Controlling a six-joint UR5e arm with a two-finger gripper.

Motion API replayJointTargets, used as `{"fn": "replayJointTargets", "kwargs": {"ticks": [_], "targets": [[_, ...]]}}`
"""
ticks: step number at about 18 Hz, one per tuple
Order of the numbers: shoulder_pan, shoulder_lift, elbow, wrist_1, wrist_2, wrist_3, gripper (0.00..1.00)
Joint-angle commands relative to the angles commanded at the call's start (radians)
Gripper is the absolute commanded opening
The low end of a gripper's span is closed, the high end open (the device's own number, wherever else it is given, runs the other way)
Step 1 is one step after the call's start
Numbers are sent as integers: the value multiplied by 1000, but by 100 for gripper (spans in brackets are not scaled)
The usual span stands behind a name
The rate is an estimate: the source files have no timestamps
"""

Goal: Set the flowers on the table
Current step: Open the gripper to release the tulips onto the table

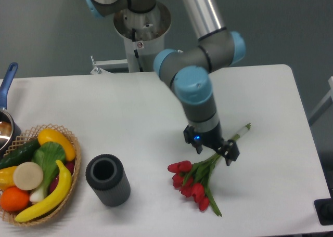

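Pincer: the pincer (222,149) sits over the stems of the tulip bunch, right of centre; its fingers are open, well above the stems.
Tulip bunch: the red tulips (193,185) lie along the tabletop (130,112), buds toward the near left, pale stem ends pointing to the far right past the pincer. The buds appear to rest on the surface.
Handling: judged light, soft and floppy; the buds would bruise and the stems would bend under a hard squeeze. The best hold is on the gathered stems near the pale ends, where the bunch is narrowest and firmest, never on the blooms.
Task state: the bunch looks laid down; the pincer is already clear above it.
Neighbours: a dark cylindrical vase (107,179) stands well left of the buds; a wicker basket of fruit and vegetables (36,174) sits at the near left edge.
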Motion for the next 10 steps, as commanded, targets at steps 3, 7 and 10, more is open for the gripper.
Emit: {"fn": "replayJointTargets", "kwargs": {"ticks": [3,7,10], "targets": [[70,51,94,-251,-69,159,100],[210,137,92,-459,-111,526,100],[236,151,88,-481,-150,562,100]]}}
